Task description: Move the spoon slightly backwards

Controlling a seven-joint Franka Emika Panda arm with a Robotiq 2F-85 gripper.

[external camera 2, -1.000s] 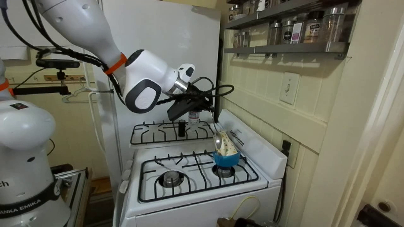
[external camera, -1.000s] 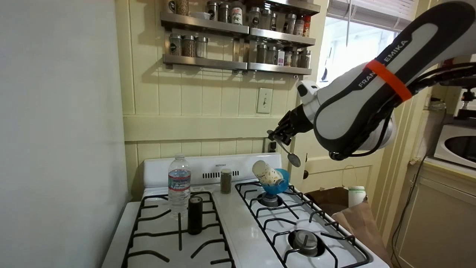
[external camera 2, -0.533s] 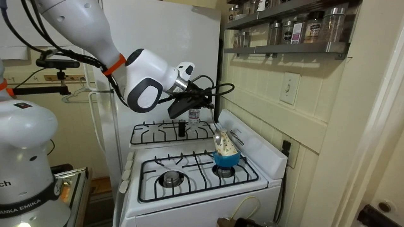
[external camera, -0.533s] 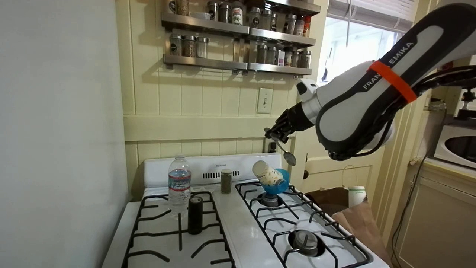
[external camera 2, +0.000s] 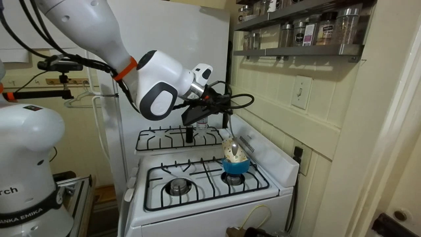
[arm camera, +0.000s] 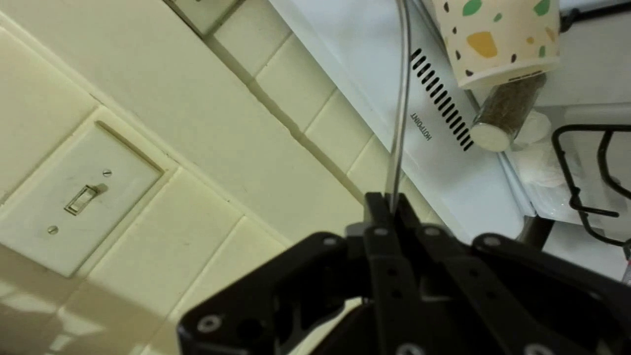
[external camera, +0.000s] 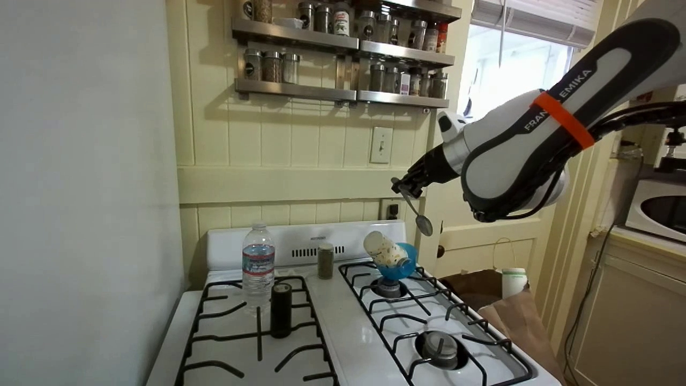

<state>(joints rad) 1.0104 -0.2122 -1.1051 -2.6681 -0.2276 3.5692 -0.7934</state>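
"What is held up here?"
"A spoon [external camera: 423, 224], silvery metal, thin-handled, oval-bowled! Its handle is pinched in the gripper [arm camera: 390, 202], in the air near the stove's back panel [external camera: 289, 238]."
"Room around it?"
"In an exterior view, its bowl is seen past the panel's end, apart from the patterned cup [external camera: 385, 250]; room to the wall [external camera: 295, 185] cannot be judged."
"Its line?"
"Steeply slanted, bowl pointed down!"
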